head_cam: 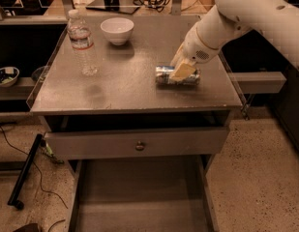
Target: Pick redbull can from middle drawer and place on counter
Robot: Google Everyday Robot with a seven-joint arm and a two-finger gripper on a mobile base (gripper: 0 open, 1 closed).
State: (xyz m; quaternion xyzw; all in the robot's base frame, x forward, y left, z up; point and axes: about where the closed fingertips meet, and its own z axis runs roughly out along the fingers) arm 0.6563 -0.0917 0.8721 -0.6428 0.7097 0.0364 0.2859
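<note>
At the counter's [121, 92] 3 o'clock side, the gripper [184, 68] pinches the can [164, 75], which lies sideways; released, it could roll toward 6 o'clock and off the edge.

The cream-yellow gripper [183, 72] on the white arm [236, 13] clasps the slim silver metal redbull can [164, 75], faintly marked blue-grey, over the matte grey square counter [125, 88]. The round bowl [117, 30] is white, the plastic water bottle [82, 42] clear, the wide shallow middle drawer [139, 202] plain grey.

Dim amber light; gripper [183, 72] clasps redbull can [163, 75].
</note>
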